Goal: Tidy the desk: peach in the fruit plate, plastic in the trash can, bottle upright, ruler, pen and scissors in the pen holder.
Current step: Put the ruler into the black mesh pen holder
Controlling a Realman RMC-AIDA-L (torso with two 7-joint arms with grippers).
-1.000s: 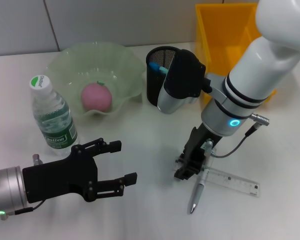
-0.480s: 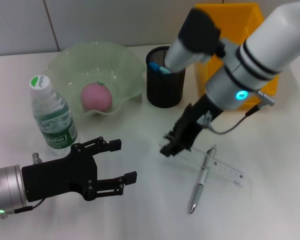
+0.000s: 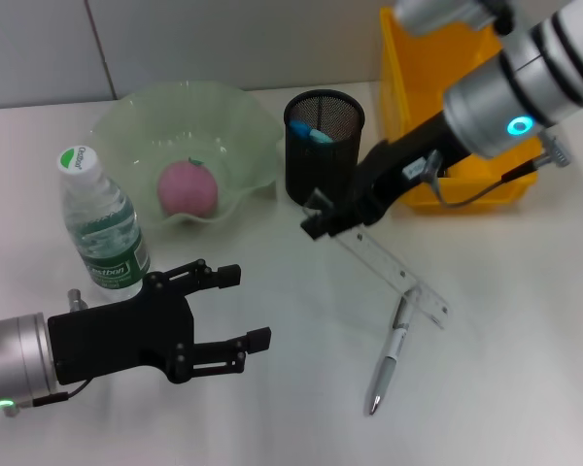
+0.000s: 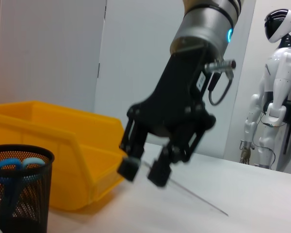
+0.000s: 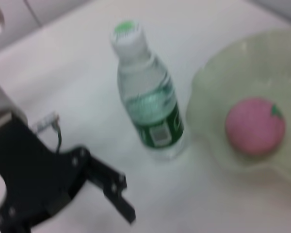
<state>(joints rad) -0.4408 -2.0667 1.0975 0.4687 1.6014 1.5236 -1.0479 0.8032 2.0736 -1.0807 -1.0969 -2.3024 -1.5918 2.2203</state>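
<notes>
The right gripper reaches down from the frame's upper right, fingers clamped. The left gripper hovers lower left, fingers spread.

1. Bottle, upright, just beyond the left tool: white cap carries green lettering, too small to read.
2. Same bottle's green-and-white label: print and a small pale panel, illegible.
3. Ruler, held in the right tool: graduation marks only, no readable numbers.
</notes>
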